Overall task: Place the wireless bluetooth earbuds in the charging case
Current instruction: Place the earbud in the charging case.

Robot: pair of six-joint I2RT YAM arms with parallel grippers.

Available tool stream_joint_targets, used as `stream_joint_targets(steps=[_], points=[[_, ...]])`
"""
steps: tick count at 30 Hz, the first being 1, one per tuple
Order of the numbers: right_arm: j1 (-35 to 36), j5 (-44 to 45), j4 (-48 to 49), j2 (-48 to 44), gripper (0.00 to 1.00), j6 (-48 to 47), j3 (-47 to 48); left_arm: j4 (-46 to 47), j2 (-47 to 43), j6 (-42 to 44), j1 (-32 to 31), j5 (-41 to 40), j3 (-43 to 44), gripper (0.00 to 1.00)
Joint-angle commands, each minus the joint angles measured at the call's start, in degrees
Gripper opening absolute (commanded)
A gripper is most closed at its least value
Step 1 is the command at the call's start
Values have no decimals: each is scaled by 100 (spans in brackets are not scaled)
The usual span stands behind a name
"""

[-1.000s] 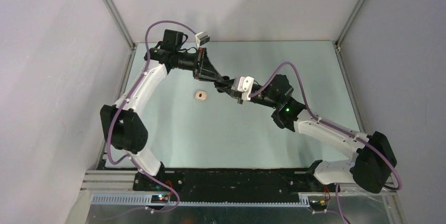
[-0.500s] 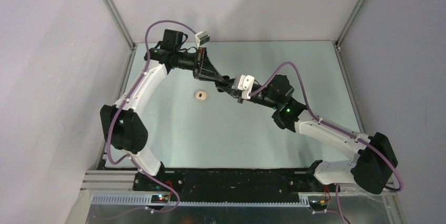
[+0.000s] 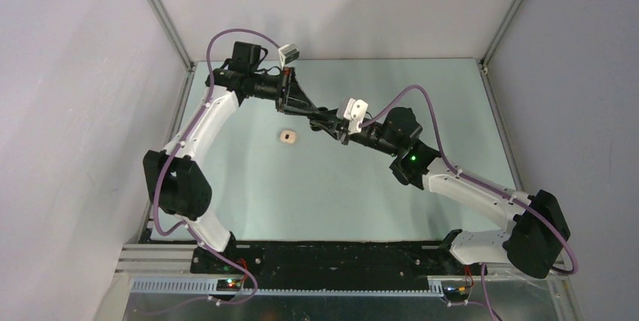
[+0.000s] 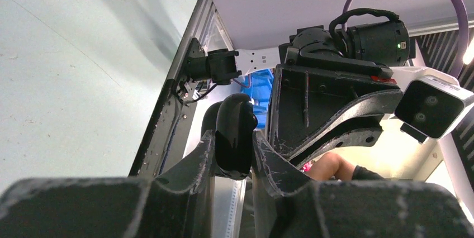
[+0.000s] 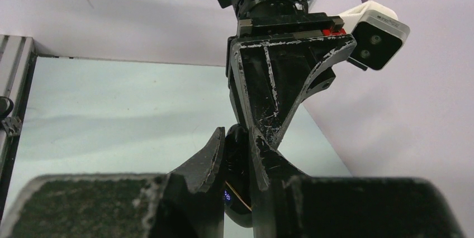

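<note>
**Q:** What's farthest left?

**A:** My left arm [image 3: 202, 121]. It runs from 7 o'clock up along the desk [image 3: 422, 102] edge to about 11, then bends in toward the middle. Next is a small cream piece [image 3: 287, 136], lying alone on the desk at roughly 8 o'clock of where my two tools meet. It is near them but apart. From above it's too small for me to say whether it's a bud or a case.

**Q:** And your left tool?

**A:** My left tool [image 4: 233, 140] is drawn in to a narrow gap and grips a glossy black case [image 4: 235, 116], rounded like a pebble. There's a finger on either side, and its top pokes out past my fingertips. It is held clear of the desk.

**Q:** Where's the right tool?

**A:** Just beside it, at 3 o'clock of the case in the left wrist view. My right tool [image 5: 237, 134] is nearly closed, with a dark piece [image 5: 237, 153] pinched between the fingers. I can't tell whether that's a black earbud or part of the same case. A tiny blue light [image 5: 226, 196] glows just under it, at 6 o'clock.

**Q:** And the right arm?

**A:** My right arm [image 3: 467, 185] lies in from 4 o'clock.
</note>
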Motion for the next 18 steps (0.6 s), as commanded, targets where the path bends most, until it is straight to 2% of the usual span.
stream_joint_targets(steps=[1,18], points=[[-66,363,344,-59,0,377,-11,96,-148,-219,39,427,44,0],[63,546,1425,167,0,580,-221,206,-92,-471,50,712,-18,0]])
